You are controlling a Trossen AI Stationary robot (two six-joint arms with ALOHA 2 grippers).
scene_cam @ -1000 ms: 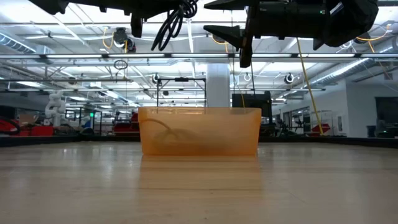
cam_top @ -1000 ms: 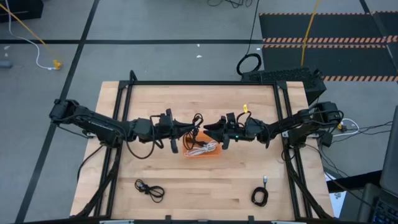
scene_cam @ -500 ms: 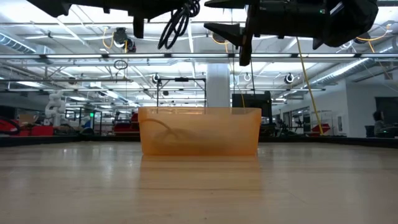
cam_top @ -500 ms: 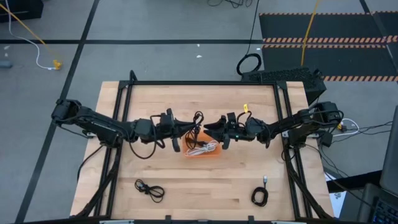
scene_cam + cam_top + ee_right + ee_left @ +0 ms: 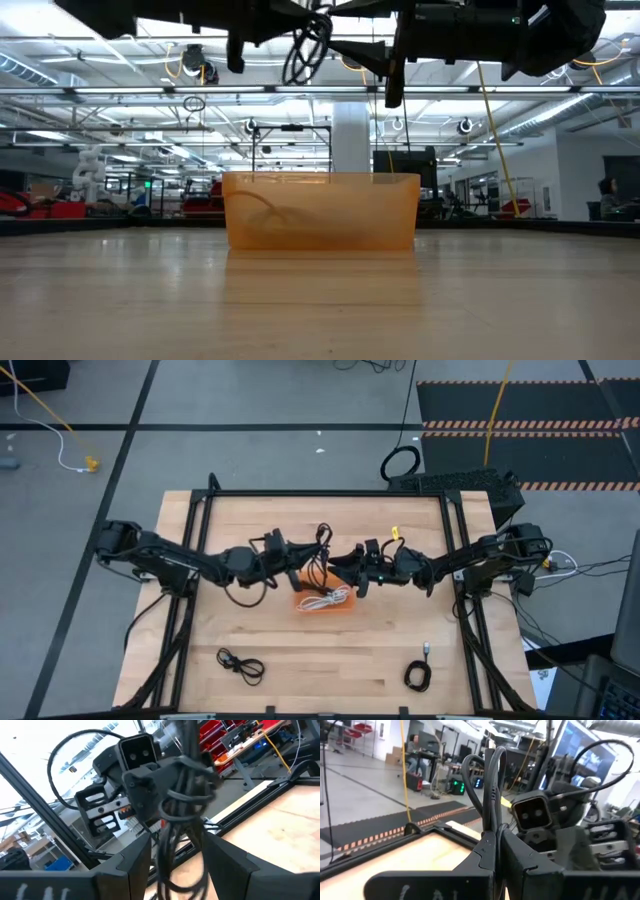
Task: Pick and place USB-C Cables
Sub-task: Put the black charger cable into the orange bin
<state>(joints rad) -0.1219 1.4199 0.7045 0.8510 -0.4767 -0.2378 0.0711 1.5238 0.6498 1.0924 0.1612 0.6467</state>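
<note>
My left gripper (image 5: 303, 568) is shut on a black USB-C cable coil (image 5: 320, 550) high above the far side of the orange tray (image 5: 345, 608). The coil also shows in the low view (image 5: 308, 45) and in the left wrist view (image 5: 487, 780). A white cable (image 5: 325, 598) lies in the tray. My right gripper (image 5: 348, 575) is open, facing the left one. The held coil (image 5: 185, 815) shows between its fingers, and I see no touch. Two more black cables (image 5: 240, 663) (image 5: 417, 675) lie on the table near its front edge. My left gripper pinches several strands of the black coil (image 5: 492, 827) between its two fingers. The fingers come level from the table's left. The loops (image 5: 485, 765) stick out past the fingertips. The coil is lifted clear, above the tray (image 5: 320, 210).
The table's black frame rails (image 5: 330, 493) run along the far and side edges. The wooden top (image 5: 330, 660) lies bare between the two black cables at the front. A large black cable loop (image 5: 400, 462) lies on the floor beyond the table.
My left gripper has gone toward the table's right edge, closer to my right gripper, carrying the black coil with it. The coil stays lifted clear above the tray. My right gripper has kept still.
</note>
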